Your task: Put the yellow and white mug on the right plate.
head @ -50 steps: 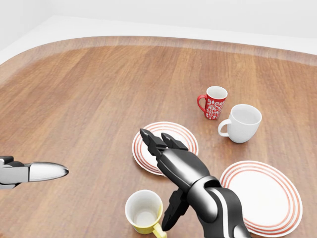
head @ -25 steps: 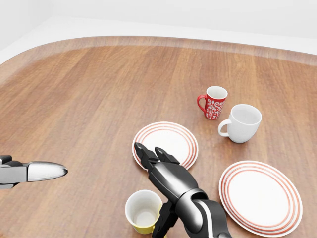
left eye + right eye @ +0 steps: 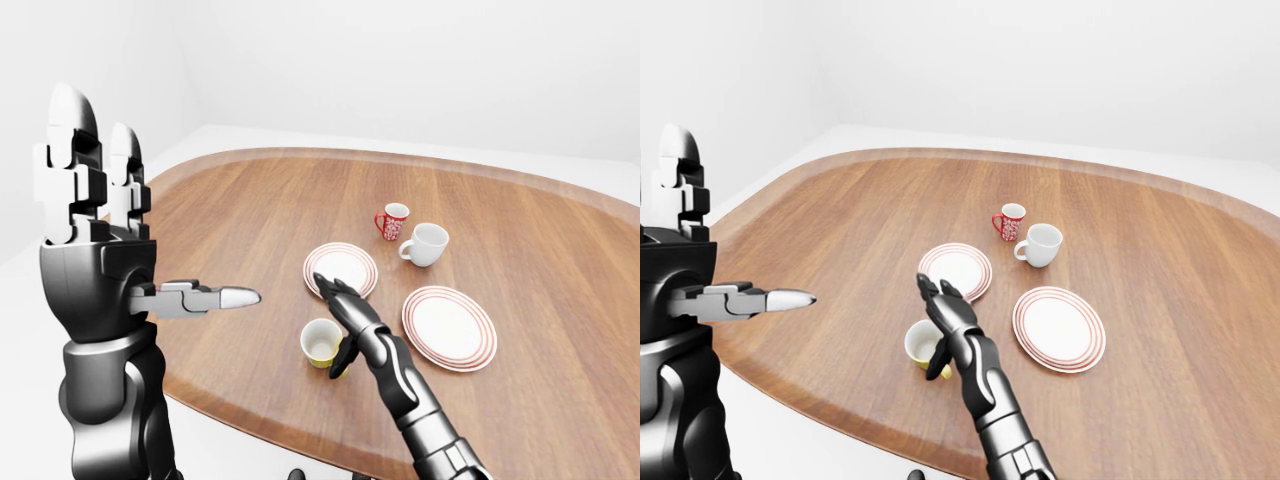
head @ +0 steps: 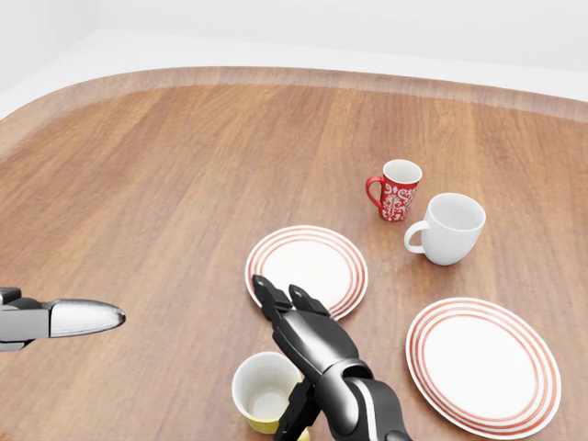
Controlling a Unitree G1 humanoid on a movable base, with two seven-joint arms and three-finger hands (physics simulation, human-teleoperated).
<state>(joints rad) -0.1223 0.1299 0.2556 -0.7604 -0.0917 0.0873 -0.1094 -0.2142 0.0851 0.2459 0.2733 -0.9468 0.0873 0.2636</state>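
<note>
**A:** Our right hand [image 4: 299,354] hangs just beside the yellow mug [image 4: 265,392], fingers spread, thumb dropping past the mug's right side. Nothing is gripped.

**B:** Where does the mug stand?

**A:** Upright on the desk [image 4: 184,184], near the bottom of the head view, below the left plate [image 4: 306,266] and well apart from the right plate [image 4: 484,363], its goal. We judge the hand is posed that way to close round the mug's wall from the side.

**B:** And our left hand [image 3: 95,230]?

**A:** Raised at the left of the left-eye view, fingers straight up and apart, thumb pointing sideways, holding nothing. We read it as parked clear of the work.

**B:** The rest of the scene?

**A:** A red mug [image 4: 398,190] and a white mug [image 4: 450,228] sit close together above the right plate, off our likely path. The desk is rounded, wood-grained, with a pale edge; the room is plain white walls and floor.
</note>
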